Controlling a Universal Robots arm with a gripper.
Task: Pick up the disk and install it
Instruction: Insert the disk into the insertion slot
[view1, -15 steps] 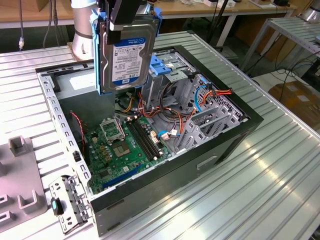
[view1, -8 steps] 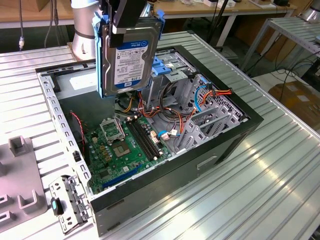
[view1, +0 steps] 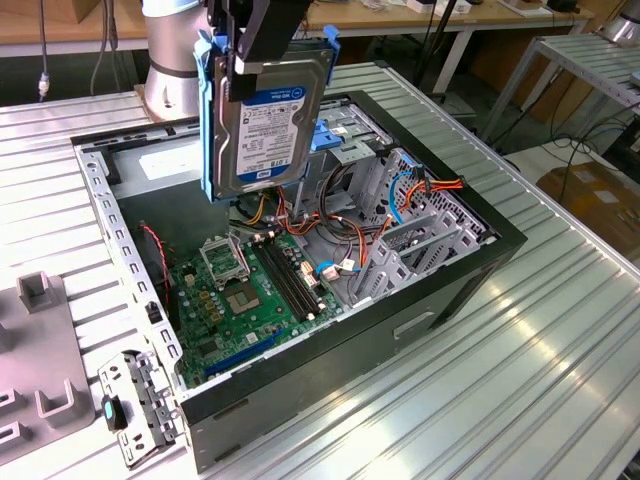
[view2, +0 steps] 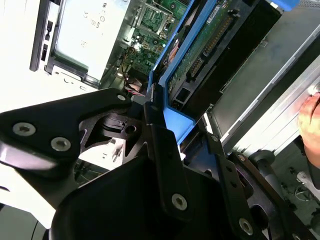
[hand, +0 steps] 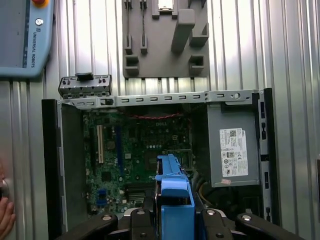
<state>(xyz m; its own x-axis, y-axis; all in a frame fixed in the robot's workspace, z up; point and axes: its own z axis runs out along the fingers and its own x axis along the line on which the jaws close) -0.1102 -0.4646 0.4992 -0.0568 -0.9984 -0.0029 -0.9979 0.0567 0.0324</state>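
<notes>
In the exterior view the tool (view1: 262, 62) was clamped on the upper edge of the disk (view1: 268, 125). The disk hung upright, label outward, above the open computer case (view1: 500, 245) lying on the ribbed worktop (view1: 500, 380). In the second wrist view its fingers (view2: 162, 145) pinched the disk's blue rail. In the first wrist view the disk (hand: 173, 192) hung over the motherboard (hand: 120, 150), near the grey power supply (hand: 232, 150).
</notes>
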